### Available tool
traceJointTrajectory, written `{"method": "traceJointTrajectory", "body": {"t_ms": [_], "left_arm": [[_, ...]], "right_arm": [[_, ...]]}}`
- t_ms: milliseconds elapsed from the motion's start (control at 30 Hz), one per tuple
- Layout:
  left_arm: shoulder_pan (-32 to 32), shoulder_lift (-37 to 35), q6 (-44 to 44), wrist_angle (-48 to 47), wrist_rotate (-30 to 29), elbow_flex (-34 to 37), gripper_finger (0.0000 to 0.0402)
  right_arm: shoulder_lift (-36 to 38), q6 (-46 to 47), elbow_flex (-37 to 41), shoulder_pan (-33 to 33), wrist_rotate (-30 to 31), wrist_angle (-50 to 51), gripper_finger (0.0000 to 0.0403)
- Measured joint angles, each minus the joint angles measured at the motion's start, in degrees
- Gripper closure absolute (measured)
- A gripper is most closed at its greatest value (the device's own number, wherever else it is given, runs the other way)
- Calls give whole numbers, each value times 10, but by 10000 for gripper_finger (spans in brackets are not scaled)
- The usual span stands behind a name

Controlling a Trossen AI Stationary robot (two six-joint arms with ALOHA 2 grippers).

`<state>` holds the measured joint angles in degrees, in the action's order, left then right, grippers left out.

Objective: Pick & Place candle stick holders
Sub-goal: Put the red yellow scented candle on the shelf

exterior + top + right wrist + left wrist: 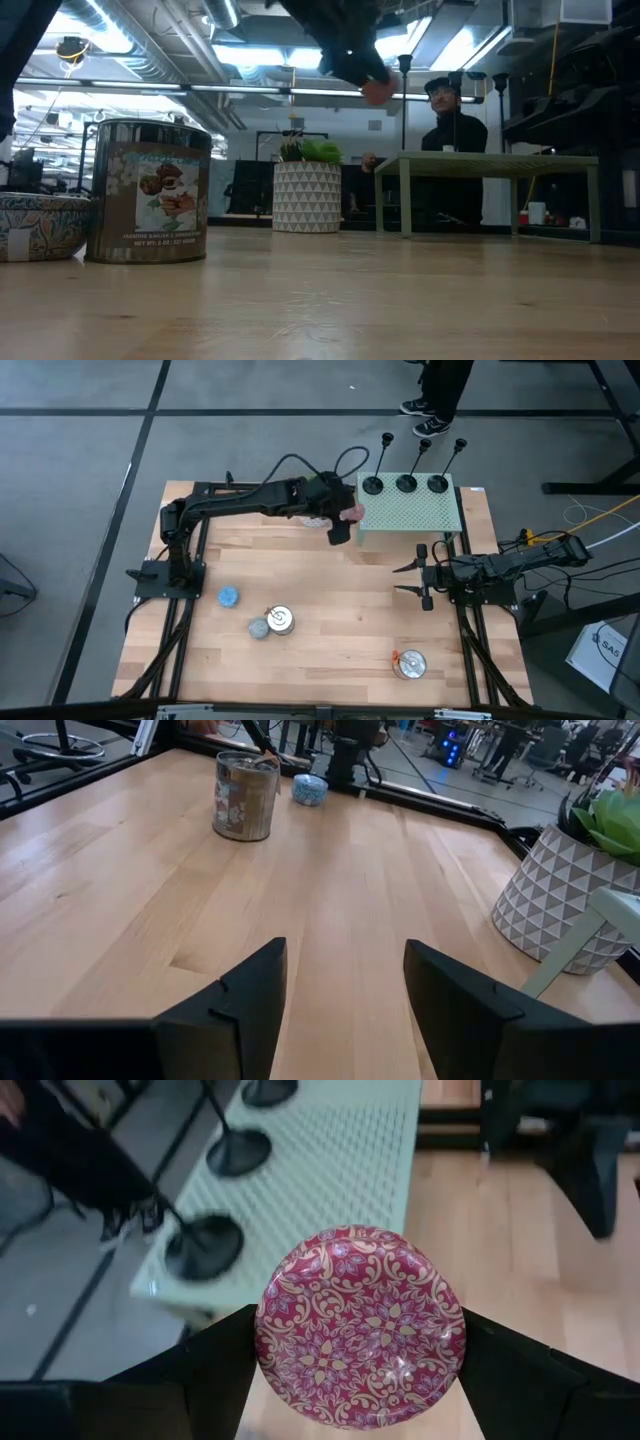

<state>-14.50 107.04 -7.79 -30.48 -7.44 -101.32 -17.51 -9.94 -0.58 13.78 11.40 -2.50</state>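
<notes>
Starting at the left, my left gripper [343, 520] is raised over the far middle of the table [330, 620], just left of the pale green pegboard stand [420, 512]. Its jaws are spread wide and clamped on a small round pink patterned candle [361, 1326], not on a holder.

Moving right, the three candle stick holders [405, 482] stand in a row along the far edge of that stand, each upright on its dish base, none of them touched. I judge them light and rigid, likely smooth metal, top-heavy in the sense that a thin stem gives little to grip and will swing if pinched high. I would take one low on the stem just above the base, or across the dish rim, closing gently so it does not skate or tip into its neighbour.

Farthest right, my right gripper [418, 580] waits at the right edge of the table, near of the stand, fingers apart and holding nothing.
</notes>
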Motion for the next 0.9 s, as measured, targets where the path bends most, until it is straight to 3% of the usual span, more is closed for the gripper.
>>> {"method": "traceJointTrajectory", "body": {"t_ms": [567,900], "left_arm": [[-7,74,4,168,45,0,105],[-14,89,22,190,46,0,105]], "right_arm": [[-1,0,0,0,0,1,199],[-1,0,0,0,0,1,199]]}}
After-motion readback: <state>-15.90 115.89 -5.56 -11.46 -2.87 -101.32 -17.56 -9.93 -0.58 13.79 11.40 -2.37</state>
